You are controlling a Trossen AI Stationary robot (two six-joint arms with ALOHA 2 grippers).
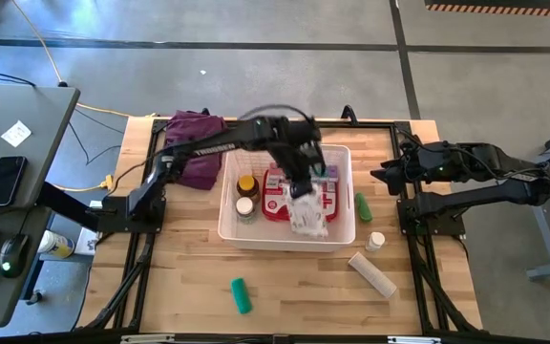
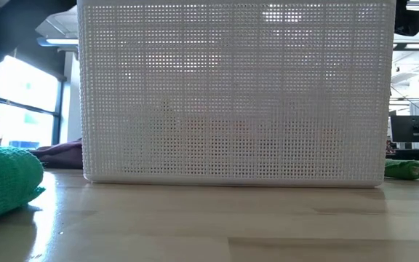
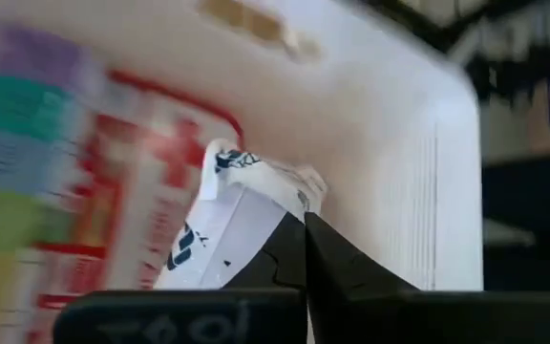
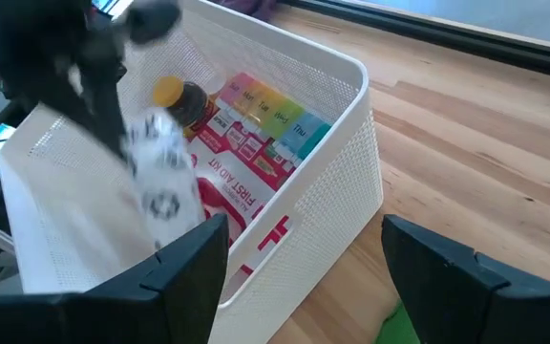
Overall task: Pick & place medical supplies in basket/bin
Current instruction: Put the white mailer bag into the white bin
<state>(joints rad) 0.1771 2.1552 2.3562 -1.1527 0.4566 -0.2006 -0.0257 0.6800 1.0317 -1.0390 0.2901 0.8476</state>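
Note:
The white basket (image 1: 285,196) stands mid-table and holds an amber bottle (image 1: 247,184), a small white-capped bottle (image 1: 245,207), the red first-aid pouch (image 1: 277,196) and the rainbow pill organizer (image 1: 324,174). My left gripper (image 1: 301,194) is over the basket, shut on the white printed packet (image 1: 309,218). My right gripper (image 1: 385,175) waits open at the table's right, beside the basket. A green tube (image 1: 363,206), another white-capped bottle (image 1: 376,241) and the beige roll (image 1: 372,274) lie on the table to the right of and in front of the basket. My left gripper pinches the packet's crumpled top edge (image 3: 292,194) between its two shut fingers (image 3: 325,256). The fingers slant down from the table's left side. The packet (image 4: 160,177) hangs below them inside the basket, above the red pouch; whether its lower end touches the pouch I cannot tell.
A teal-green roll (image 1: 242,295) lies near the front edge. The purple cloth (image 1: 196,143) lies at the far left of the basket. In the low view the basket's slotted wall (image 2: 231,94) hides what is inside. A desk (image 1: 8,182) stands left of the table.

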